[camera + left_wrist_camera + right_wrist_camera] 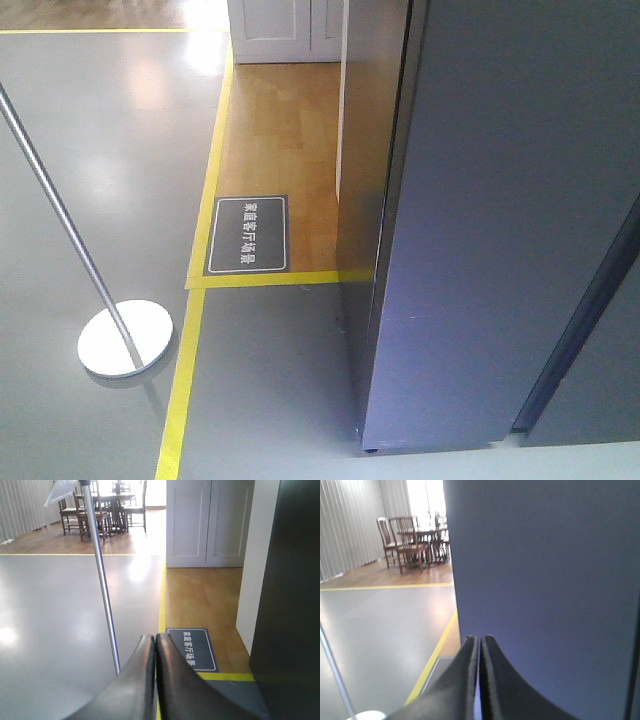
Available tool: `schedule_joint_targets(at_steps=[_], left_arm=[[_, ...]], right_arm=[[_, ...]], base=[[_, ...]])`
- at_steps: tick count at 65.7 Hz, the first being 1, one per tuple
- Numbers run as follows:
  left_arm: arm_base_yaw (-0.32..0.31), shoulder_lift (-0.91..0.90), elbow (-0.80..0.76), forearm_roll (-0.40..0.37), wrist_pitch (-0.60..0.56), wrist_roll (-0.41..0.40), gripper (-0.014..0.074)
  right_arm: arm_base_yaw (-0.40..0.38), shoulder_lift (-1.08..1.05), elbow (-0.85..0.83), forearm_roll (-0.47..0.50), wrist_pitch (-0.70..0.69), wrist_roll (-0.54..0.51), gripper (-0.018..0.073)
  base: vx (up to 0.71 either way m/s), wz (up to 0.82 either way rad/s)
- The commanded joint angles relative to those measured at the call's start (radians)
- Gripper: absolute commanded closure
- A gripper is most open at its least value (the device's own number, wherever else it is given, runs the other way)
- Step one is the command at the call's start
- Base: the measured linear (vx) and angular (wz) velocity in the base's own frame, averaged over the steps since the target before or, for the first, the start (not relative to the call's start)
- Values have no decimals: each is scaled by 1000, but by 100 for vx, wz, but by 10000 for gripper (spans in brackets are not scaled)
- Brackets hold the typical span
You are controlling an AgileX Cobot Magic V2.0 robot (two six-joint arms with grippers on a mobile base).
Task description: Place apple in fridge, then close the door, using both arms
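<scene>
Fridge — dark grey, door seen shut; left hand and right hand pressed closed, nothing held.

Light source: daylight from windows behind the dining table, blown out white.
Glare: bright patches on the grey floor.
Fridge: dim, bluish cast.
Focus: near fingers soft.

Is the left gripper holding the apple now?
No, the left gripper has its fingers pressed together with nothing between them, and no apple shows.
</scene>
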Motion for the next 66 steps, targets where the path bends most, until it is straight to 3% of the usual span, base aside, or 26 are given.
schedule_joint_targets(at_steps=[1,13,66], left_arm=[[-9,-16,-17,0,-70,1,602],[-9,-16,-17,0,-69,1,602],[-9,-16,-17,0,-68,1,602]], right_arm=[[-14,-13,0,-72,-105,18,562],[-61,-13,0,-65,-112,16,562],[-63,-13,0,-67,-147,-11,562]], base=[[0,0],[0,0],[0,0]])
